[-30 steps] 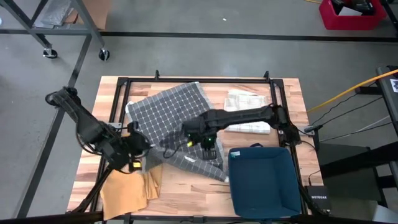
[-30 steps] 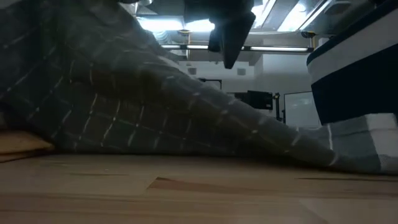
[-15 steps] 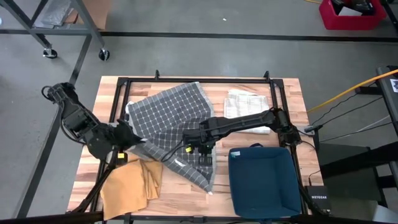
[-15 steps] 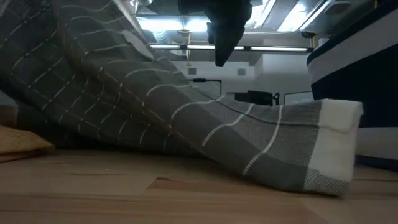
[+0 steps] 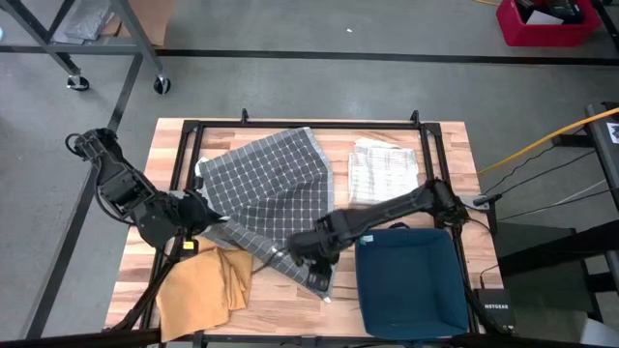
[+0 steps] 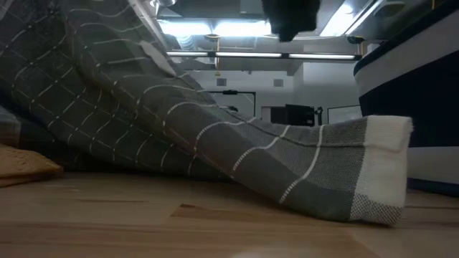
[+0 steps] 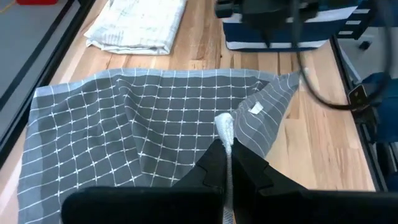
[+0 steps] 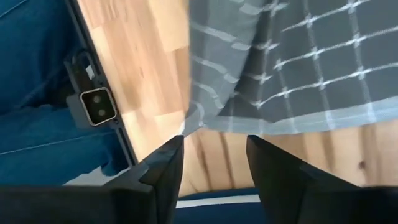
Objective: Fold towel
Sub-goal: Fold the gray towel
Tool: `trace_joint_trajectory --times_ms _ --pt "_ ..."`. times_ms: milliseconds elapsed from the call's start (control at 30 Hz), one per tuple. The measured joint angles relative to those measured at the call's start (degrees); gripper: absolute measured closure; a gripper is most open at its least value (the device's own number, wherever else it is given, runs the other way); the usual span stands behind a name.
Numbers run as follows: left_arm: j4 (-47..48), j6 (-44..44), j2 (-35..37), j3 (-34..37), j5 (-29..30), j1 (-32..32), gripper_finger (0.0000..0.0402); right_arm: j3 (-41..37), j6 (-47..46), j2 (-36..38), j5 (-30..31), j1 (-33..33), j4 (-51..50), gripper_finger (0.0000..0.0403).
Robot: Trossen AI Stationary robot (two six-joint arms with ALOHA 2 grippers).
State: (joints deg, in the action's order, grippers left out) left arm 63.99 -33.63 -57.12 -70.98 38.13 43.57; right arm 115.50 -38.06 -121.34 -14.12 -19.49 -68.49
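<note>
High view. Item: grey checked towel, spread across the middle of the wooden surface, one corner drawn toward the near edge beside the blue bin. My left gripper sits at the towel's left edge, clenched on a bunched piece of that edge. My right gripper hangs over the towel's near corner, fingers parted, nothing between them. Also listed: a folded pale checked cloth toward the far right of the surface, a narrow gap from the towel; a mustard cloth at the near left corner, its edge just beside the towel.

Low view. Towel slopes down from the upper left to the surface, ending in a folded white-hemmed corner resting on the wood. A gripper's dark shape hangs above, apart from the cloth. Mustard cloth shows at the left edge; the bin's wall at the right.

Left wrist view. My fingers are pinched together on a white-hemmed ridge of the towel, which lies spread beyond them. The pale cloth lies past the towel; my right arm stands in front of the bin.

Right wrist view. My two fingers stand apart over bare wood, with the towel's corner lying just beyond them, untouched. The bin runs along one side.
</note>
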Motion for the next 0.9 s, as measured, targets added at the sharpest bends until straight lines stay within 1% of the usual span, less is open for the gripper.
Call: trace_joint_trajectory --times_ms 167,233,300,467,800,900 --pt "0.00 1.27 0.00 0.00 -0.02 0.00 0.0401 0.00 -7.62 0.00 4.90 -3.97 0.10 0.0217" --pt "0.00 1.29 0.00 0.00 -0.01 0.00 0.0401 -0.03 -9.54 0.00 7.17 -5.35 0.48 0.0217" --pt "0.00 1.29 0.00 0.00 -0.02 0.00 0.0401 -0.72 -11.34 0.00 8.19 -6.33 2.39 0.0217" --pt "0.00 1.29 0.00 0.00 -0.02 0.00 0.0401 -4.86 -15.73 0.00 8.18 -8.08 7.40 0.0217" --pt "-0.02 1.14 0.00 0.00 -0.04 0.00 0.0401 -12.63 -22.29 0.10 3.28 -9.13 12.41 0.0217" --pt "-0.02 1.12 0.00 0.00 -0.03 0.00 0.0401 -13.76 -23.99 0.22 3.41 -8.90 15.74 0.0217"
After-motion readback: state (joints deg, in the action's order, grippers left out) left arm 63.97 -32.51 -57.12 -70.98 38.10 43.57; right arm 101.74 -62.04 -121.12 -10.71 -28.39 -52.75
